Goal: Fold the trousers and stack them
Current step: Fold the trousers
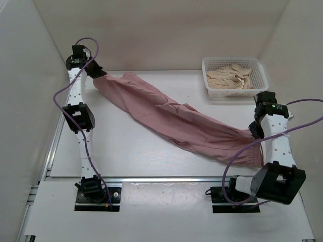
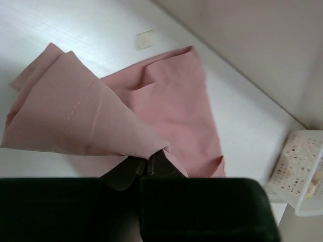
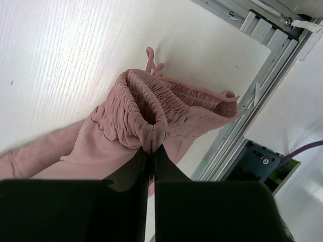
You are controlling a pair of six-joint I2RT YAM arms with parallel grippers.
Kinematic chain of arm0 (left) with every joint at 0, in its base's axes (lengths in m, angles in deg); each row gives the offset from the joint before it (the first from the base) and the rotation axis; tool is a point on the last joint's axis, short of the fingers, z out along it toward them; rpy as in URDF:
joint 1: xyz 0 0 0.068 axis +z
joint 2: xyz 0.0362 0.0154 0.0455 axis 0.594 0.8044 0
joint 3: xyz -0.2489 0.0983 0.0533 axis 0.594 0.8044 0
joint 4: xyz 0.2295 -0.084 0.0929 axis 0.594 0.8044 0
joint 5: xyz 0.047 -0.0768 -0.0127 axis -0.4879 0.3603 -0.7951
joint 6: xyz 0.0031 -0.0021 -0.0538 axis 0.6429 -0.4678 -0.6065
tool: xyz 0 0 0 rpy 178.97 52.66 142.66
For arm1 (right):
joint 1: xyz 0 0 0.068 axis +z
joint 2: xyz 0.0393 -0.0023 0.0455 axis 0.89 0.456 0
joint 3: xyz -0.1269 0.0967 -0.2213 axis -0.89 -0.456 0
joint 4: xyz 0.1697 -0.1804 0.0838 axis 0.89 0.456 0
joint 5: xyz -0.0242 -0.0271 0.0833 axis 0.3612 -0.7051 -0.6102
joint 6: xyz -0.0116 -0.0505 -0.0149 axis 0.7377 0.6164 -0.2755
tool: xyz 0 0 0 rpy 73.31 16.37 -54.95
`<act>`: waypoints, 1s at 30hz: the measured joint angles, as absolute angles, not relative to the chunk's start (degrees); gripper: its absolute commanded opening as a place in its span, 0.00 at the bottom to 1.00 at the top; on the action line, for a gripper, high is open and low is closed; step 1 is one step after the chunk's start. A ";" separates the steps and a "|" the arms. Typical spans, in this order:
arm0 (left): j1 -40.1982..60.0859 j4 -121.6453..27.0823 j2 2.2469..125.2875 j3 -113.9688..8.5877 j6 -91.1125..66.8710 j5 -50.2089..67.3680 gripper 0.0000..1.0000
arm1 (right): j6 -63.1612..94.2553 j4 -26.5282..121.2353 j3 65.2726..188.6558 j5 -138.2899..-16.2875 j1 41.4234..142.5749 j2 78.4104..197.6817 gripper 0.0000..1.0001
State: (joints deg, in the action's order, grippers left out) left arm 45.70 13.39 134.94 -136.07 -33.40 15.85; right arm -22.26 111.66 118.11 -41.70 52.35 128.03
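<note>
The dusty-pink trousers (image 1: 171, 117) stretch in a long diagonal band across the table, from the far left to the near right. My left gripper (image 1: 97, 73) is shut on the leg-hem end at the far left. In the left wrist view the hemmed cloth (image 2: 75, 116) fans out from the closed left gripper (image 2: 146, 160). My right gripper (image 1: 254, 133) is shut on the gathered elastic waistband at the near right. In the right wrist view the ruched waistband (image 3: 146, 116) bunches just above the closed right gripper (image 3: 151, 151).
A white basket (image 1: 234, 75) with beige folded cloth in it stands at the back right, also seen as the basket (image 2: 303, 171) from the left wrist. A metal rail (image 3: 252, 96) runs along the table's near edge. Walls enclose the left, back and right.
</note>
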 measured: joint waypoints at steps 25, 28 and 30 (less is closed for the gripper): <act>47.64 -1.47 117.61 -109.23 -29.25 17.64 0.59 | -11.29 107.73 112.96 -57.16 43.15 127.79 0.83; 46.60 1.87 120.10 -108.85 -27.52 17.31 0.85 | -8.12 109.11 112.34 -63.47 43.08 128.43 0.89; 44.91 3.92 122.70 -108.50 -27.09 16.46 0.92 | -6.92 109.76 110.88 -67.25 43.10 127.53 0.91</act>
State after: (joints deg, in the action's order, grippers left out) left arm 44.91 3.92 122.70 -108.50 -27.09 16.46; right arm -6.92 109.76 110.88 -67.25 43.10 127.53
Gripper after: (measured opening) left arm 0.890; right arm 0.898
